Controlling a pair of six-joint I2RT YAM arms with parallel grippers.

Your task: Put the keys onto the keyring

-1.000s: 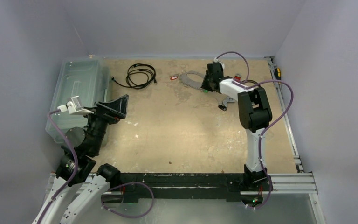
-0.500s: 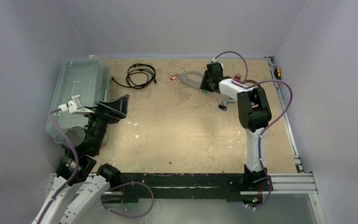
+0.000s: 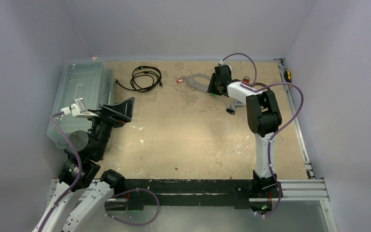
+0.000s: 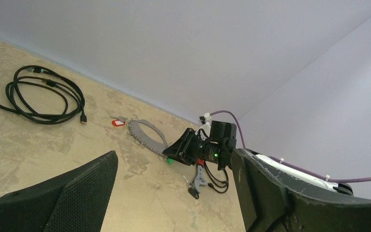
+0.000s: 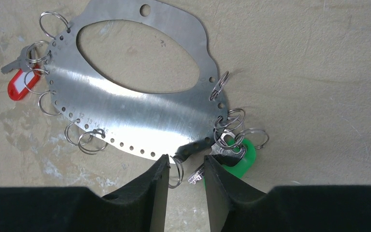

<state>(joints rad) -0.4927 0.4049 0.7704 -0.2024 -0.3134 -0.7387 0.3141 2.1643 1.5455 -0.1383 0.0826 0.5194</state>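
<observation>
Handling: we judge the flat grey metal keyring [image 5: 125, 111] stiff, thin, slippery; pinch its rim, where the narrowly parted right hand [image 5: 184, 163] sits.

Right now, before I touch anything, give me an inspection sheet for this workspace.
Surface: beige table, stained and scuffed.
Job's things: keyring lying flat at the far side, small split rings round its edge; red-tagged key and green-tagged key at its rim.
Clutter: wrench beside the right arm.
Grippers: left gripper open, empty, off the table; right gripper open at the keyring's near edge, one split ring between its fingers.
Cables: black coiled cable left of the keyring; purple cables on the arms.
Surroundings: clear bin at the left edge; grey walls.
</observation>
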